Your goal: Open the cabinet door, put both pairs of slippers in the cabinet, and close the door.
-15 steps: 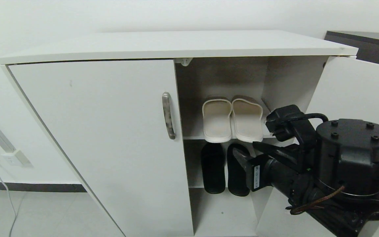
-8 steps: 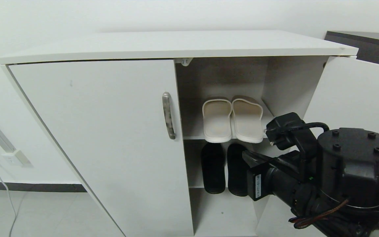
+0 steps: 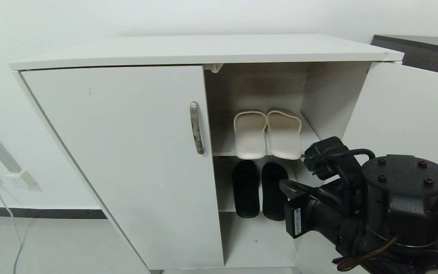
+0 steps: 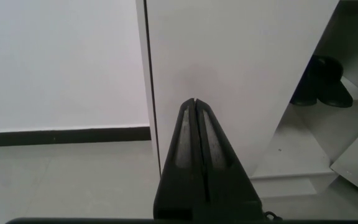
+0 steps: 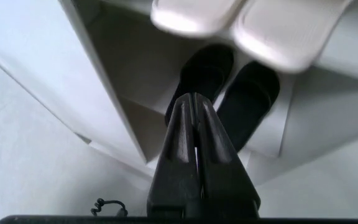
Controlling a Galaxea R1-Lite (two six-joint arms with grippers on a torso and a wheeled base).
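Head view: loading done, closing awaits

Cream slippers (image 3: 266, 133) sit on the upper shelf (image 3: 222, 142), black slippers (image 3: 259, 188) beneath, tucked inside so the open right door (image 3: 405, 121) can swing shut. Right gripper (image 5: 195, 101) hangs before them, fingers together and empty; left gripper (image 4: 194, 104) likewise closed.

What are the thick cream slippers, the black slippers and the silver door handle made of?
The thick cream slippers look like moulded foam or rubber: smooth, matte, chunky rounded edges. The black slippers seem similar, though shadow hides detail. The silver door handle is probably brushed metal, given its mottled grey sheen.
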